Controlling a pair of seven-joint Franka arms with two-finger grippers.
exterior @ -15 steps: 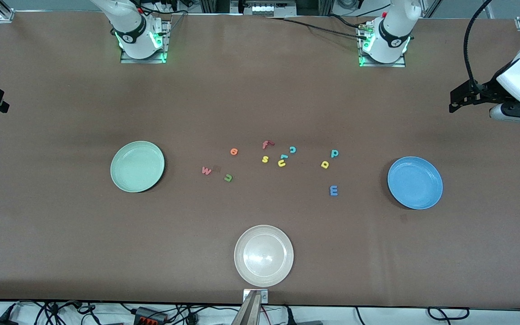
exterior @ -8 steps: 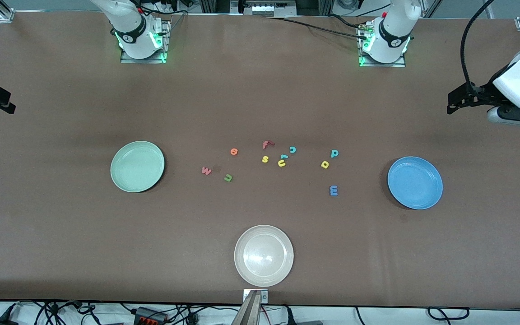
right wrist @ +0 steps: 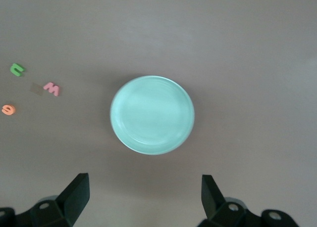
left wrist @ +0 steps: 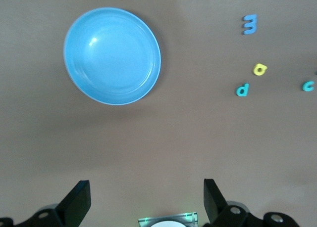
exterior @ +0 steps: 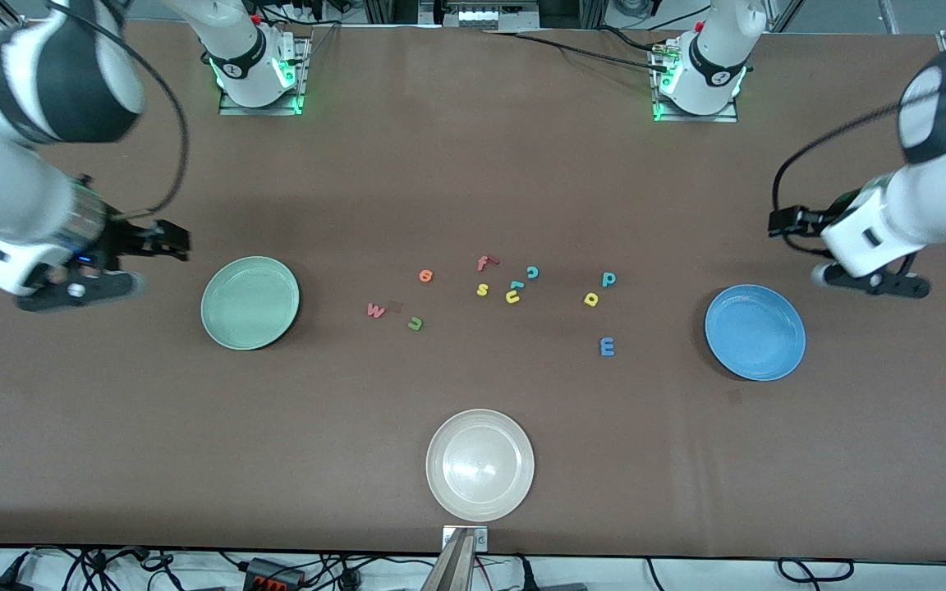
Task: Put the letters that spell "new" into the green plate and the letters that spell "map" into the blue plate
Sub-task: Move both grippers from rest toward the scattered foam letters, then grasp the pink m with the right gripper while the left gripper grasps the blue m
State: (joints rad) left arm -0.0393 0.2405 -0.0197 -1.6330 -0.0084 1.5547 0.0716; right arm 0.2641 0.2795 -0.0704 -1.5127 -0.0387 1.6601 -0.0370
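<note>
Round beige-white plate [exterior: 479, 465] empty, nearer camera than foam letter scatter; red f [exterior: 484, 263], yellow s [exterior: 482, 289], teal c [exterior: 532, 272] lie among scatter. Left pincer [left wrist: 146, 200], right pincer [right wrist: 143, 197]: jaws apart, empty.

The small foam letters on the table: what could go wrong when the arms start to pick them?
The yellow foam u touches a teal foam letter, so a claw could drag both. The teal foam p and yellow foam a lie close together, so taking one may shift the other.
</note>
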